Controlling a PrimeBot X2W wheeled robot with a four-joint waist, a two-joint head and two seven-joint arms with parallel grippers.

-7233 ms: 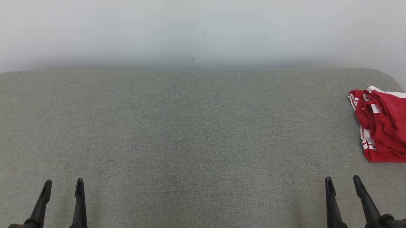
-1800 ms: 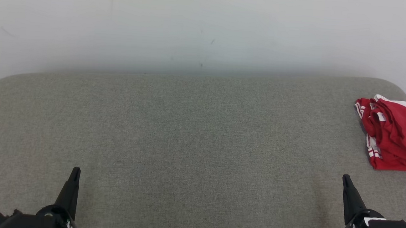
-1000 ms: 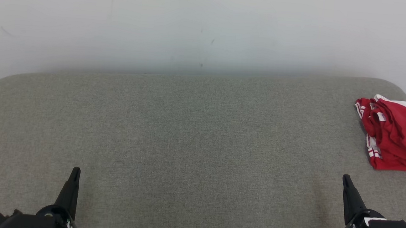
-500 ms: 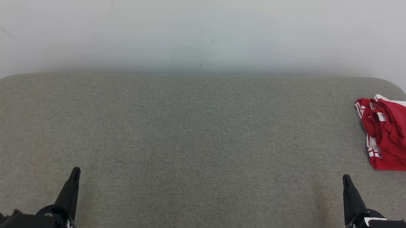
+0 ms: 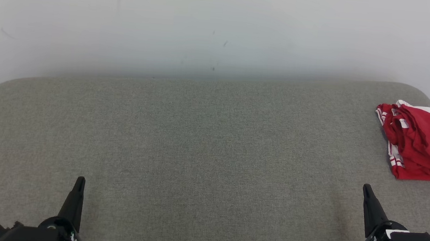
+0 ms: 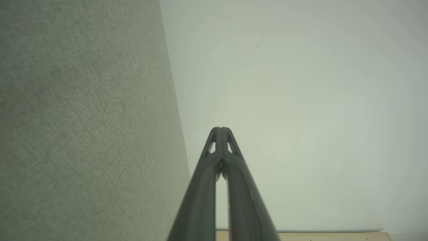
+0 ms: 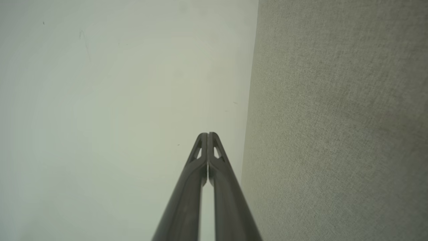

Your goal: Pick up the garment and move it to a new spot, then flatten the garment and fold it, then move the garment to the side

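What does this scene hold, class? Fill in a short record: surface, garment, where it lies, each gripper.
surface: grey fabric surface, pale wall behind
garment: red garment, white stripes, bunched in folds
where: surface's right end, cut by the head view's edge
left gripper: shut, empty
right gripper: shut, empty, apart from the garment
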